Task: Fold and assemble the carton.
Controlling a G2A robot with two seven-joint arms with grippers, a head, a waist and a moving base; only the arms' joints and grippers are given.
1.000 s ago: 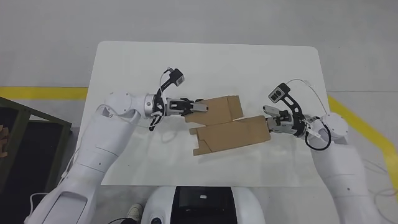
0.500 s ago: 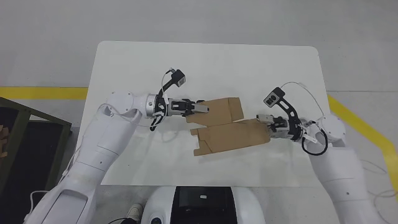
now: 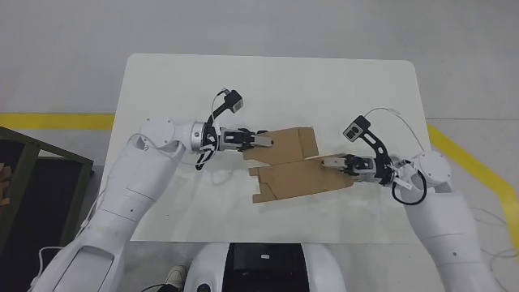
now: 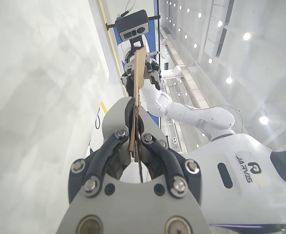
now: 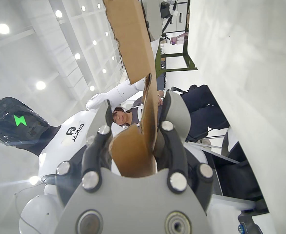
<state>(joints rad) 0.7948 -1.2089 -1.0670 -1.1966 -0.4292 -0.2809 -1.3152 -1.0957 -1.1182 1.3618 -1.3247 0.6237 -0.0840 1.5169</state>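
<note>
A flat brown cardboard carton (image 3: 284,158) hangs well above the middle of the white table (image 3: 268,81), stretched between both arms. My left gripper (image 3: 258,139) is shut on the carton's left edge; in the left wrist view the gripper (image 4: 134,113) pinches the thin board, and the carton (image 4: 138,71) runs away edge-on toward the other arm. My right gripper (image 3: 328,163) lies over the right end of the lower panel. In the right wrist view its fingers (image 5: 138,108) stand apart, with the carton (image 5: 133,49) between them, resting against one finger.
Bare table surface lies behind the carton and along the front edge. A dark green frame (image 3: 20,170) stands on the floor left of the table. A yellow line (image 3: 57,120) marks the floor.
My right gripper has slid leftward from the carton's right edge to farther in over the lower panel. The left gripper keeps its hold in the same place.
</note>
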